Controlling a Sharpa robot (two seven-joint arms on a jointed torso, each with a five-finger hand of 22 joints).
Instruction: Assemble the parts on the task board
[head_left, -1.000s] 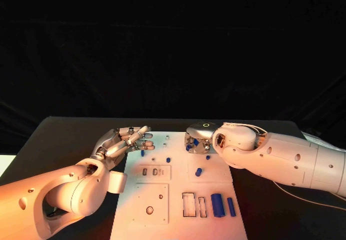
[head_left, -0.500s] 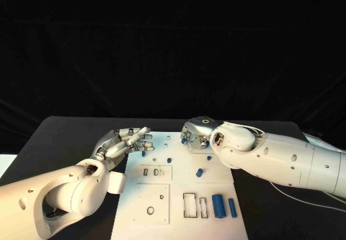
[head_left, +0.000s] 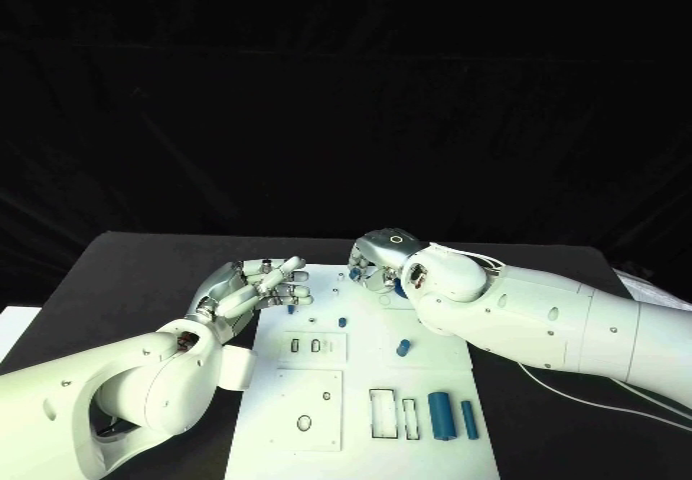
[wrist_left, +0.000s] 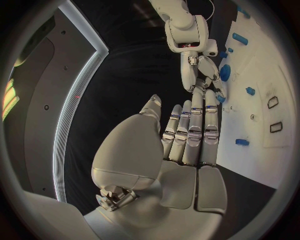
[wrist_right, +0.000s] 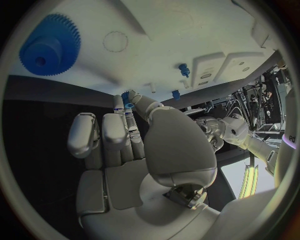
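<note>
Nearest on the board (head_left: 361, 455) lay two blue cylinders (head_left: 440, 413) beside a pair of empty slots (head_left: 378, 412). A short blue part (head_left: 404, 347) lay further up, and a small peg (head_left: 342, 322) beyond it. None of these had shifted on the board over the last second.

The left hand (head_left: 257, 288) hung at the board's left edge, its fingers (wrist_left: 195, 125) straight, a little apart and holding nothing. It sat much where it had been a second before, so I judge it was waiting.

The change was in the right hand (head_left: 378, 268). It had travelled away from the robot, but only a short way, staying over the board's far end. The right wrist view showed its fingers (wrist_right: 119, 120) drawn in towards the thumb, just off the board's far edge and not far from the blue gear (wrist_right: 50, 47). A fleck of blue showed at the fingertips. I could not tell whether that was a part pinched there or only the fingers' own marking, so the grip stayed uncertain.

My guess is the work was still at the gear's end of the board, with the cylinders and slots not yet dealt with.

The dark worktop (head_left: 130, 270) ran on behind. No brand, label or writing could be read on the board, parts or arms.
</note>
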